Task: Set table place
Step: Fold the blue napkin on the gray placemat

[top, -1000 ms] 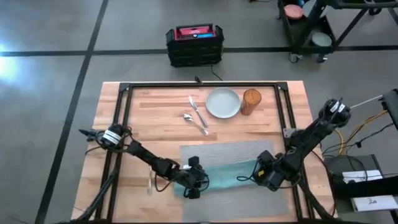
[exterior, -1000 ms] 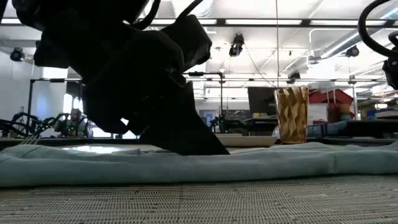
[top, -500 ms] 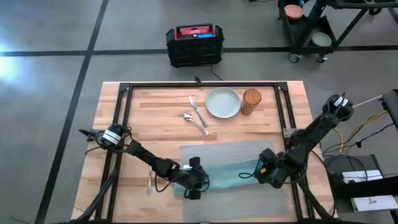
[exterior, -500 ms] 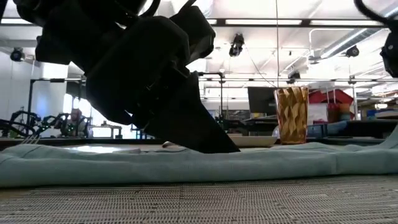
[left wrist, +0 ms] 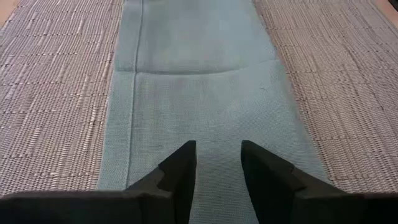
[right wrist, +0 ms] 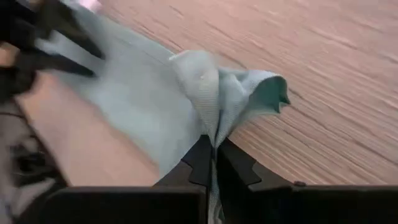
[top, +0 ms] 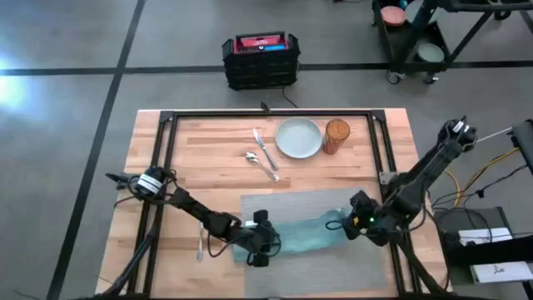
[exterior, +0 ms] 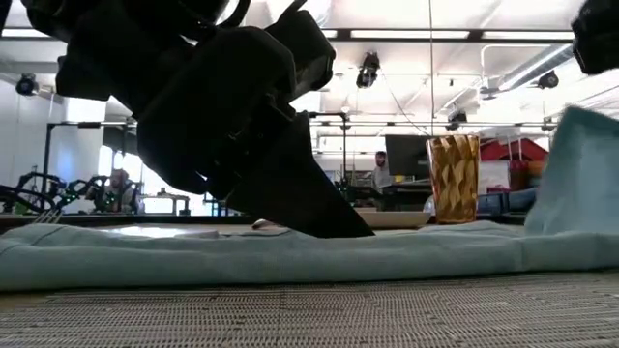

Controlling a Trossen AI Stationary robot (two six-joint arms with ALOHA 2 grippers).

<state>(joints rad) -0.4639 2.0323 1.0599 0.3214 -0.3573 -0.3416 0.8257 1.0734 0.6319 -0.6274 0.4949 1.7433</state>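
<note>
1. Table: light wood top w/ black frame over it; grey mat lies at the near-centre edge.
2. Napkin: teal, folded into a long strip across the mat. Its left end lies flat; its right end is lifted off the mat, seen in low view as a raised corner at far right.
3. Left gripper: low on the napkin's left end, tips down on the cloth. Left wrist view shows the fingers a narrow gap apart, pressing on the cloth w/ nothing pinched between them. In low view the gripper body fills the left half, its tip touching the napkin.
4. Right gripper: at the napkin's right end, just above the mat. Right wrist view shows its jaws closed tight on a bunched fold of the napkin, cloth hanging up off the surface.
5. Rest of the setting, well apart from the mat toward the table's far side: plate, w/ amber glass just beside it on its right; knife and spoon to the plate's left.
6. Fork: on bare wood just left of the mat, near the left arm.
7. Crate: black, on the floor beyond the table.
</note>
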